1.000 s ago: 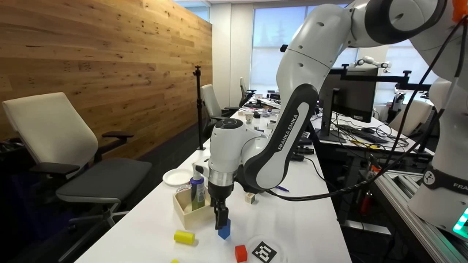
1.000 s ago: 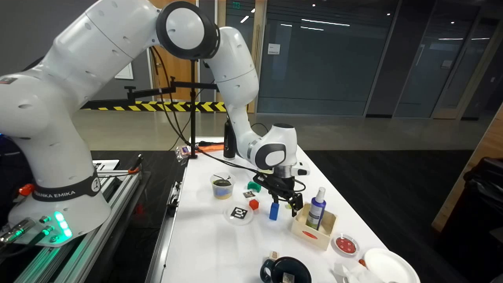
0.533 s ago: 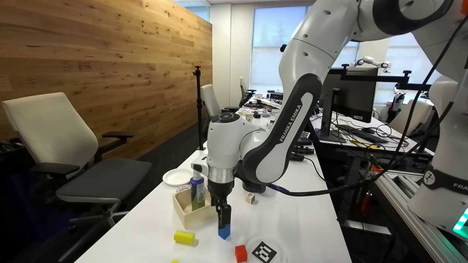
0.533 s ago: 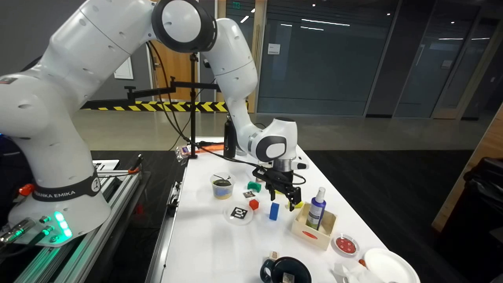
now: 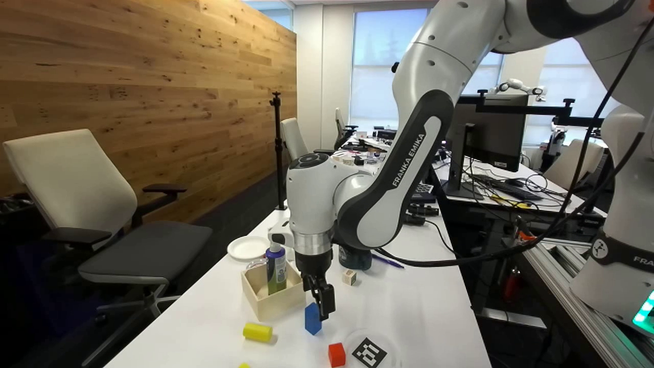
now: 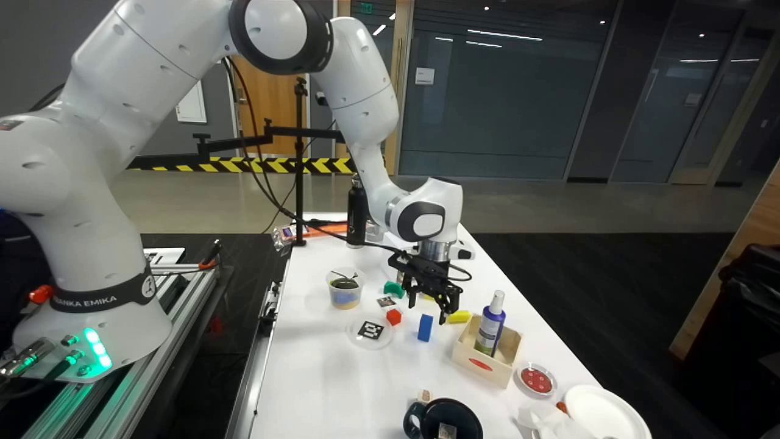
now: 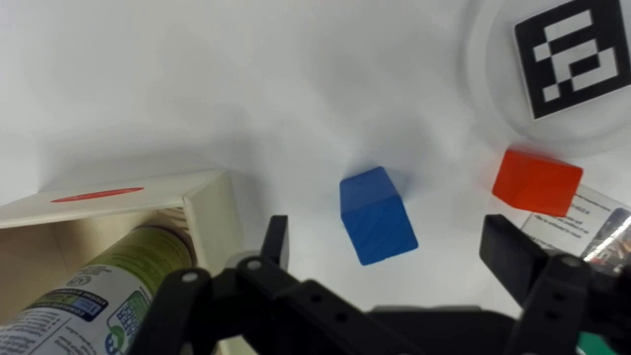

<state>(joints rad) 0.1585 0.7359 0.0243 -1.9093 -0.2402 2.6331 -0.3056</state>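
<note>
In the wrist view, the gripper [image 7: 387, 236] is shown with its jaws spread wide apart and nothing held; the blue block [image 7: 378, 227] is framed in the gap, touched on neither side, so clearance appears to be left around it. A bottle [image 7: 113, 291] is stood in a wooden box [image 7: 214, 222], whose walls presumably keep it from tipping. A red block [image 7: 537, 182] is set just beside a clear dish [image 7: 567, 129], on which a marker [image 7: 574, 56] is laid face up, probably so that it can be read from above.

In an exterior view, the blue block is seen stood on end, about midway between the long edges of the white table [image 5: 419, 322]; by its flat base it is presumably kept steady. The box is placed nearer the edge by the office chair [image 5: 145, 250], and near it a yellow block [image 5: 257, 332] is laid on its long side, likely its steadier rest.

In an exterior view, the gripper is pointed down toward the blue block; it is held a little way above the table. A plastic tub [image 6: 345, 294] is placed toward the edge by the robot's base [image 6: 131, 332].
</note>
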